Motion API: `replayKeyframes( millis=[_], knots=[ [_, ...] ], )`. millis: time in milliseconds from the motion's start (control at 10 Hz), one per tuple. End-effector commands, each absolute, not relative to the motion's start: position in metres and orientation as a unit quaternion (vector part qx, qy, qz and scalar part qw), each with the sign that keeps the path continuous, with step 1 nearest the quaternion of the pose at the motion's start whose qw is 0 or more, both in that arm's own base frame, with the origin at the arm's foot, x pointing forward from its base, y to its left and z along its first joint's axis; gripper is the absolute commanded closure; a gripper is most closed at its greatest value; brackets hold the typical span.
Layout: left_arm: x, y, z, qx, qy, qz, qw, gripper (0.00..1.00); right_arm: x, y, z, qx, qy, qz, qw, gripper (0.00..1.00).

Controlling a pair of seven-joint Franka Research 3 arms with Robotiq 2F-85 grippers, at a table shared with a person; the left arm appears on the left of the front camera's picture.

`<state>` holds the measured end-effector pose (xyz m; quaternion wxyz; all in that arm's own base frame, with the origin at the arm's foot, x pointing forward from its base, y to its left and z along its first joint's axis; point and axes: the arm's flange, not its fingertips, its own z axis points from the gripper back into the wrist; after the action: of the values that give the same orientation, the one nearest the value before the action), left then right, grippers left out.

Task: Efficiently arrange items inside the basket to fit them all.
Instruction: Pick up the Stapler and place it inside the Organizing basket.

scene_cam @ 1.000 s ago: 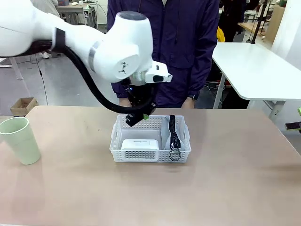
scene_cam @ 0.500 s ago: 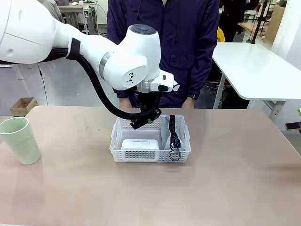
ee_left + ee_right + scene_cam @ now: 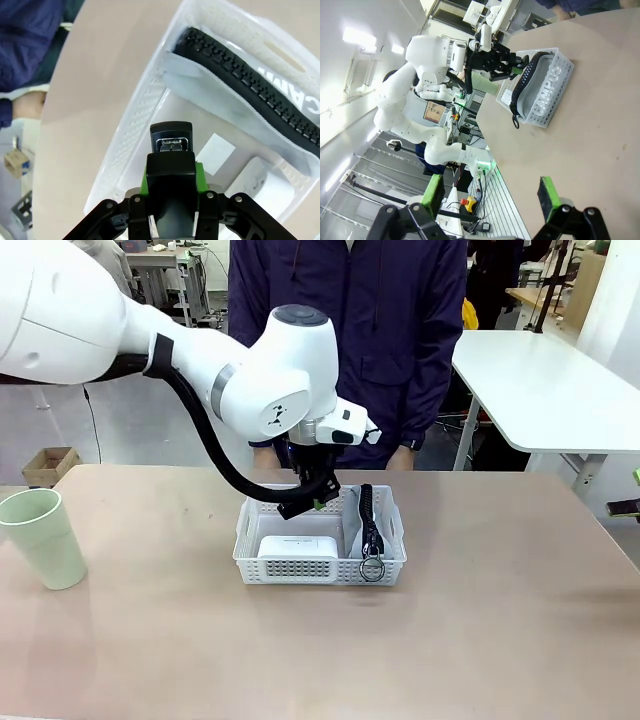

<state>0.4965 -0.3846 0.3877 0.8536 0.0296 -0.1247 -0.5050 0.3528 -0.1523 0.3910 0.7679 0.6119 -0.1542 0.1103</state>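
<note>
My left claw (image 3: 303, 502) is closed tight on the small black stapler (image 3: 171, 139), pinching it between the green pads. It hangs over the far left part of the small white plastic basket with holes in its sides (image 3: 320, 568). The white box-shaped power strip lies in the near left part. The grey zip pouch (image 3: 220, 97) stands on its edge along the right wall.

I think I should go down slow and straight into the gap behind the power strip. I should let go only when the stapler is low, and I must not bump the pouch. The pale green plastic cup (image 3: 45, 537) stands on the bench (image 3: 500, 640), far to the left. My right claw (image 3: 490, 197) is open and holds nothing.
</note>
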Motion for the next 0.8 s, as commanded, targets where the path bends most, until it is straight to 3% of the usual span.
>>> replayKeyframes(
  millis=[0,700],
  knots=[
    [0.493,-0.367,0.381,-0.013,-0.145,-0.535,0.832,0.63,0.35,-0.152,0.392,0.612,-0.155,0.116,0.767,0.0],
    [0.502,-0.373,0.321,-0.004,-0.082,-0.518,0.852,0.63,0.35,-0.152,0.392,0.612,-0.155,0.116,0.767,0.0]
  ],
)
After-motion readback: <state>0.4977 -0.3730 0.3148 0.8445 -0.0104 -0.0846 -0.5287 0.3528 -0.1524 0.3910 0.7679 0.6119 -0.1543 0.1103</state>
